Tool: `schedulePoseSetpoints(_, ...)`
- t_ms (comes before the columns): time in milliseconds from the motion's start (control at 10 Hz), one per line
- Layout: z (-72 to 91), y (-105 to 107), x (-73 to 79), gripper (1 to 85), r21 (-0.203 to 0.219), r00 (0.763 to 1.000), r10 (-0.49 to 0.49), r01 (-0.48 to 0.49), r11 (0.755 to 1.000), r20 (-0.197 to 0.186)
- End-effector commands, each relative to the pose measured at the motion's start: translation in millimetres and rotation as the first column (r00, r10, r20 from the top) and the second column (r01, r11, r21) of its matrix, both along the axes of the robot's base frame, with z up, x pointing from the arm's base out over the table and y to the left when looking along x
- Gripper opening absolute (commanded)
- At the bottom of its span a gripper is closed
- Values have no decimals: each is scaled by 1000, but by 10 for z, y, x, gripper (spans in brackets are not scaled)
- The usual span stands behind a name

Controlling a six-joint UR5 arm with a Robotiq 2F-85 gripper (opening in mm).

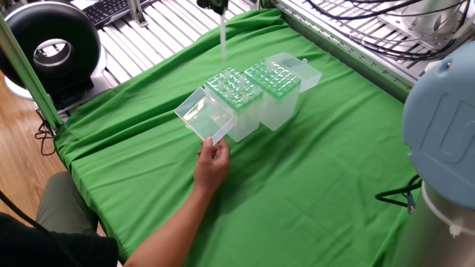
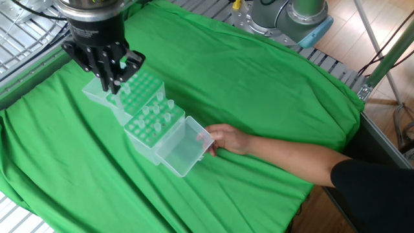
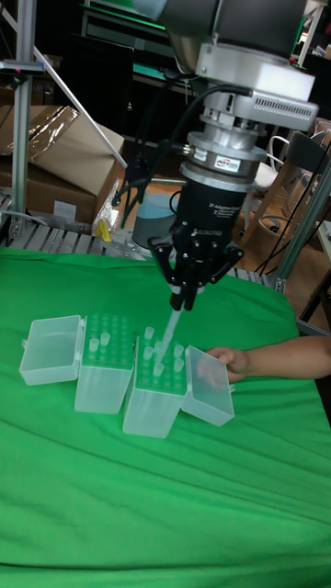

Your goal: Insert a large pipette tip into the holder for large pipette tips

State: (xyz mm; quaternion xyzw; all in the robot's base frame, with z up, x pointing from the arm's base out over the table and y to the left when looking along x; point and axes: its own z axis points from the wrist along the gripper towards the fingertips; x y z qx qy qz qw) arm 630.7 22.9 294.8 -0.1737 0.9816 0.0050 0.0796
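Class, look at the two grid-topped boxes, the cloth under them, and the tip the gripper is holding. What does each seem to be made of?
Two boxes: likely plastic, frosted and translucent; the green shows through the walls.
Cloth: seemingly woven fabric, matte green; it creases and drapes over the table edge.
Tip, held in the gripper: probably clear plastic, pale and see-through.

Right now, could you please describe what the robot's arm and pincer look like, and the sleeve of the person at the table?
The arm has silver-grey segments and a pale blue joint cap. A black cylindrical wrist carries a small white label, with black cables looping beside it. The pincer is black, with short fingers. The person's arm is bare up to a short black sleeve.
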Motion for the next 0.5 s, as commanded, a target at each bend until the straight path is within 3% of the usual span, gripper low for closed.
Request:
schedulePoseSetpoints(0,-9,239,84,143,57,999,-22,21,998,30)
schedulePoseSetpoints(200,-46,374,101,147,82,998,-52,48,995,42)
schedulePoseSetpoints(400,-89,385,84,147,73,998,-57,54,996,37)
